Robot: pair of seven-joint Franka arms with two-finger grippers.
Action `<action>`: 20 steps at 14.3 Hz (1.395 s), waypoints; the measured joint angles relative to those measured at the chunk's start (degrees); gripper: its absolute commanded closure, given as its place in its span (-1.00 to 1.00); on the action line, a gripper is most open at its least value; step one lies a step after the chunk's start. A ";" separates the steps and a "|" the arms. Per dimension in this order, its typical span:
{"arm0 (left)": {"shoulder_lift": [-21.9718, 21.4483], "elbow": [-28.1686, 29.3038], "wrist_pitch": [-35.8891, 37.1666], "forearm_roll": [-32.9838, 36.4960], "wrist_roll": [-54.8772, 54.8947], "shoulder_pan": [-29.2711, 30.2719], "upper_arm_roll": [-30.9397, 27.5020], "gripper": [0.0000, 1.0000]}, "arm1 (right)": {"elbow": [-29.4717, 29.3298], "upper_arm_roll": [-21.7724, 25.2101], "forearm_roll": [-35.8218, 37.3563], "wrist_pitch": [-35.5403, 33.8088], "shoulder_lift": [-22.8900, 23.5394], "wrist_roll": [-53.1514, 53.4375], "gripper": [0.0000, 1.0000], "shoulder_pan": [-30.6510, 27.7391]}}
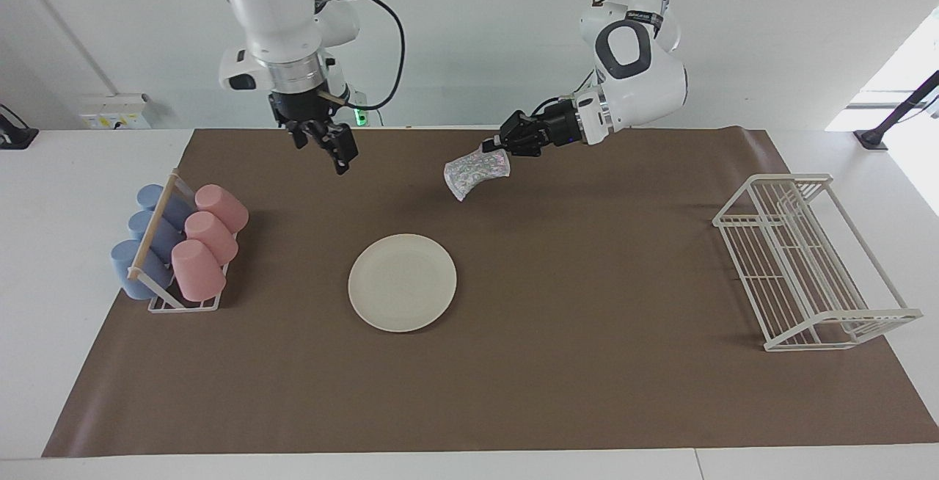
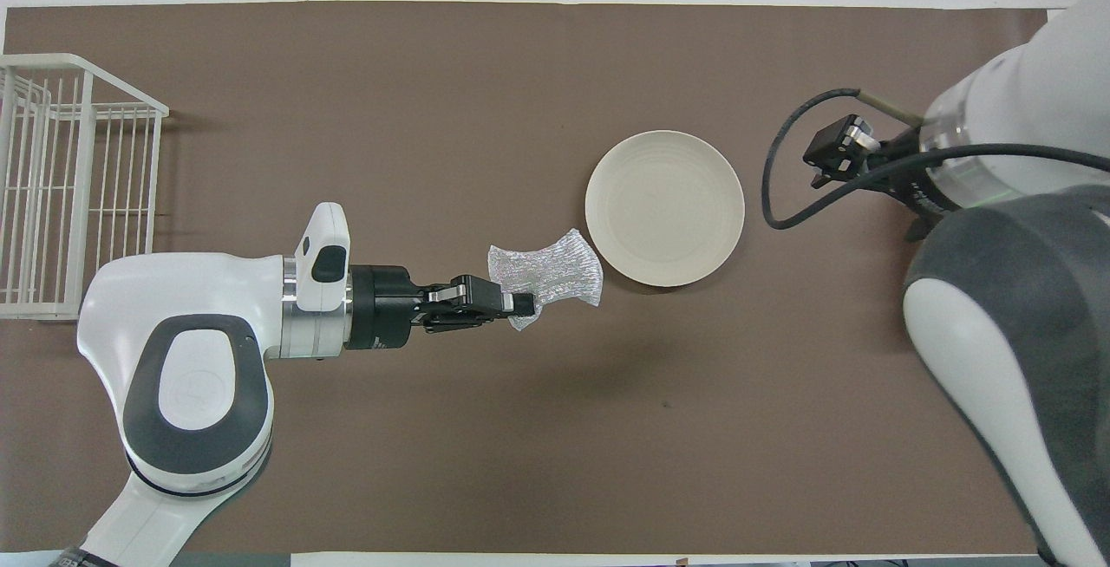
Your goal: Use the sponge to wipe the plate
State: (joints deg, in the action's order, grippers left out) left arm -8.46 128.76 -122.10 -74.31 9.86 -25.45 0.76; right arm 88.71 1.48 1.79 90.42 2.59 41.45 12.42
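Observation:
The cream-white plate (image 1: pixel 402 283) (image 2: pixel 664 208) lies flat on the brown mat at mid-table. My left gripper (image 1: pixel 490 148) (image 2: pixel 520 303) is shut on one end of the silvery speckled sponge (image 1: pixel 477 172) (image 2: pixel 546 276). It holds the sponge in the air over the mat, just off the plate's rim toward the left arm's end, and the sponge does not touch the plate. My right gripper (image 1: pixel 326 148) hangs open and empty, high over the mat between the plate and the cup rack, and is on the move.
A rack (image 1: pixel 158 234) of pink cups (image 1: pixel 209 238) and blue cups (image 1: pixel 150 234) stands at the right arm's end. A white wire dish rack (image 1: pixel 807 260) (image 2: pixel 61 194) stands at the left arm's end. A black cable (image 2: pixel 780 177) loops off the right arm.

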 measured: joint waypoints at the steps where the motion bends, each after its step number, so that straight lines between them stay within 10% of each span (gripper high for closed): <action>1: -0.01 -0.13 0.01 3.07 -1.71 1.02 -0.03 1.00 | 0.01 0.05 0.00 -0.02 0.00 -6.63 -1.00 -2.19; 9: 1.28 -7.18 5.13 32.68 -19.52 7.40 -0.22 1.00 | 0.41 0.22 0.04 -1.81 0.00 -38.91 -1.00 -12.20; 20: 6.05 -19.80 22.02 70.80 -26.43 10.53 -0.13 1.00 | -0.93 -0.41 -0.70 -5.27 1.07 -42.41 -1.00 -12.09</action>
State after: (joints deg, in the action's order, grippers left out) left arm -2.41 108.96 -100.08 -3.51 -16.57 -14.93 0.63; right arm 87.78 1.08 1.10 85.15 3.66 -0.95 0.32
